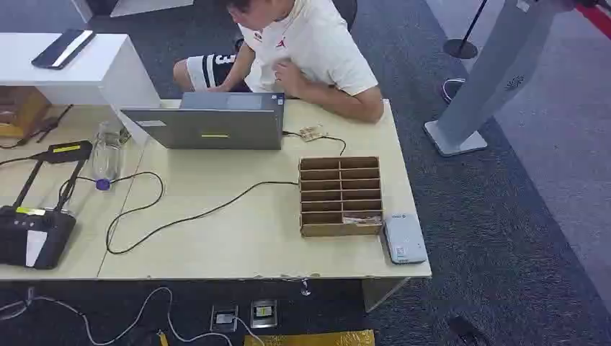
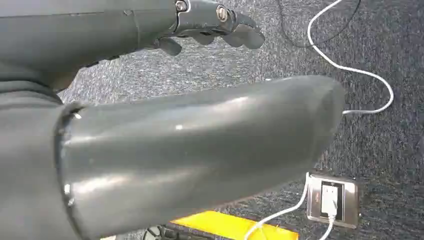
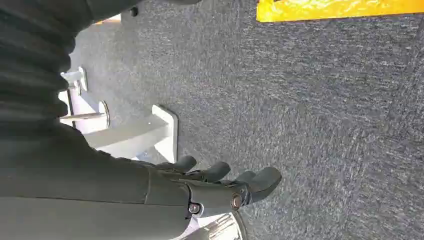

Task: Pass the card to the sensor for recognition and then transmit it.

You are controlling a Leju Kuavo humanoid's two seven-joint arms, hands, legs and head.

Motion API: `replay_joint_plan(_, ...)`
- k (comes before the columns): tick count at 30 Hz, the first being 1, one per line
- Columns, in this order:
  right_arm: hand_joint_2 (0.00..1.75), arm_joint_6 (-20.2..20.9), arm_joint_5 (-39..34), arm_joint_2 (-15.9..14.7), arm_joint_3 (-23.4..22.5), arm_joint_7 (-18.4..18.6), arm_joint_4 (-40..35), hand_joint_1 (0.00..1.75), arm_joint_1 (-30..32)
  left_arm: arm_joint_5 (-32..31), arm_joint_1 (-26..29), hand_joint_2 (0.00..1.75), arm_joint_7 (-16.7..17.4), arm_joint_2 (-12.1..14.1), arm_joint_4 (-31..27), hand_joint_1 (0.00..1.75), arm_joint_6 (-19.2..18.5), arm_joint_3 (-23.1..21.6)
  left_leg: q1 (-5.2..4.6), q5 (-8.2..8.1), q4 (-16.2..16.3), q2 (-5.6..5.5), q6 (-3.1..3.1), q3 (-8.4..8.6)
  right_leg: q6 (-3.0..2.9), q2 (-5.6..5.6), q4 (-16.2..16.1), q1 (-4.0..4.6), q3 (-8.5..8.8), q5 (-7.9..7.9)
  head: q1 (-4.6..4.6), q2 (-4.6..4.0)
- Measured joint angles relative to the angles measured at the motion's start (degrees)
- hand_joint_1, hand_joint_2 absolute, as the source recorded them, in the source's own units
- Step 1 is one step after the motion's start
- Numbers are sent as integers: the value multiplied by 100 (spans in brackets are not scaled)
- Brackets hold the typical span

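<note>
Meanwhile, both arms hang over the carpet: left hand (image 2: 210, 25) and right hand (image 3: 220, 187) hold nothing, fingers loosely apart. On the table, a card (image 1: 360, 217) seemingly lies in the cardboard organiser (image 1: 340, 196), just beside the grey sensor (image 1: 404, 238), likelier the right hand's reach.

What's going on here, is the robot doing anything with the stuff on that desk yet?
Not yet. Each robot hand hangs over the grey carpet holding nothing: the left robot hand near a floor socket, the right robot hand with fingers apart. On the desk, the cardboard organizer sits next to a small white-grey reader, both untouched. A person sits behind the laptop.
</note>
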Motion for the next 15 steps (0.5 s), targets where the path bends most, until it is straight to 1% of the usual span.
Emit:
replay_joint_plan(8, 175, -2, -7, 0, 2, 0, 0, 0, 1, 0, 0, 0, 0, 0, 0, 0, 2, 0, 0, 0, 0, 0, 0, 0, 0, 0, 0, 0, 0, 0, 0, 0)
replay_joint_plan(15, 175, -85, -170, -2, 0, 68, 0, 0, 2, -2, 0, 0, 0, 0, 0, 0, 4, 0, 0, 0, 0, 0, 0, 0, 0, 0, 0, 0, -1, 0, 0, 0)
